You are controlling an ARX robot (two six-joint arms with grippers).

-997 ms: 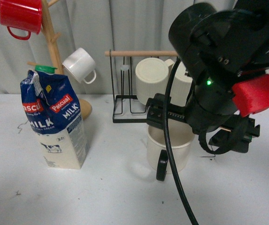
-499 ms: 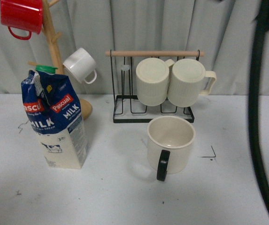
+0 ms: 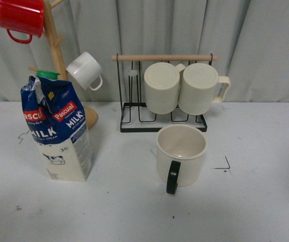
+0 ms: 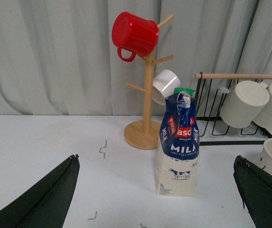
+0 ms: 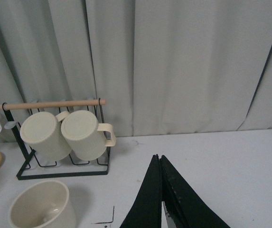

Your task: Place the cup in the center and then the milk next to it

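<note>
Two hands, both clear of the things: left hand (image 4: 155,161) spread wide, right hand (image 5: 160,180) pressed together. On table (image 3: 134,217) the cup (image 3: 181,151) sits upright, handle facing near, black corner mark (image 3: 225,165) just right of it. Well left stands the milk (image 3: 58,131).

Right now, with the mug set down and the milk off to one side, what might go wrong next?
The milk is tall with a crumpled top, so the left gripper, open and facing it, might tip or squash it. The wooden mug tree stands just behind the milk and could get knocked. Setting the carton down near the cup could nudge it, since its black handle sticks out.
</note>
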